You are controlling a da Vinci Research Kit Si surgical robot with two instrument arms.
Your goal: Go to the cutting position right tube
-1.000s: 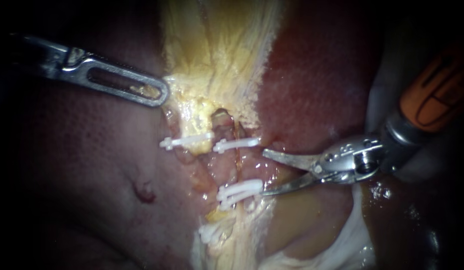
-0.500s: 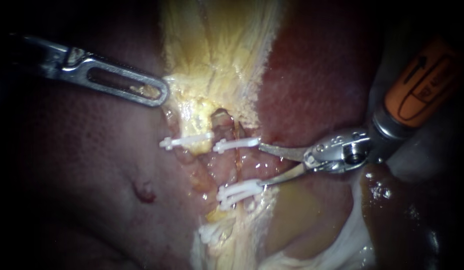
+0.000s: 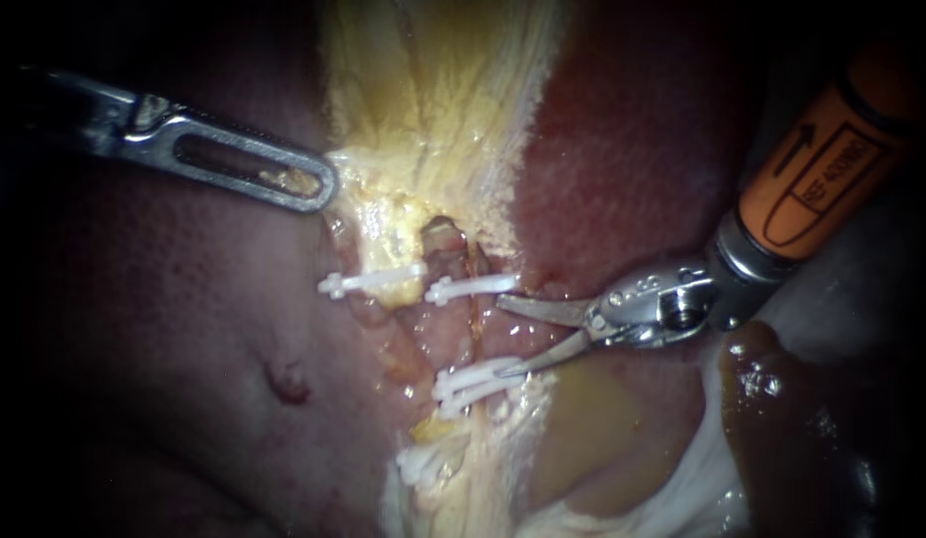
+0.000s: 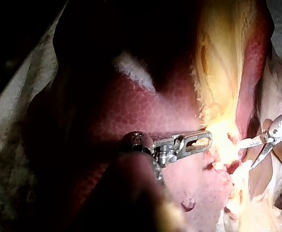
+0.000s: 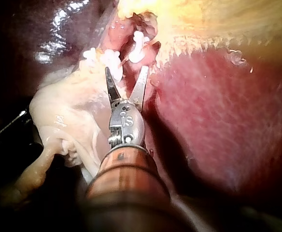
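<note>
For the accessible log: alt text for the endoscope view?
Right instrument, entering from the upper right, has its jaws open with tips beside the right tube, level with the gap between the upper clip and lower clips. Left instrument, from the left, is shut on yellow tissue above the clips.

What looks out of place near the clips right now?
Nothing looks spilled or torn. Only a small dark red spot on the pink-red liver surface, left of the white plastic clips, stands out; cause unclear.

The right instrument [image 3: 504, 337] had polished metal jaws and a matt orange sleeve [image 3: 816, 174]. White plastic clips [image 3: 472, 288] looked smooth; yellow fibrous tissue [image 3: 433, 100] was rough, dark red liver [image 3: 632, 149] glossy.
</note>
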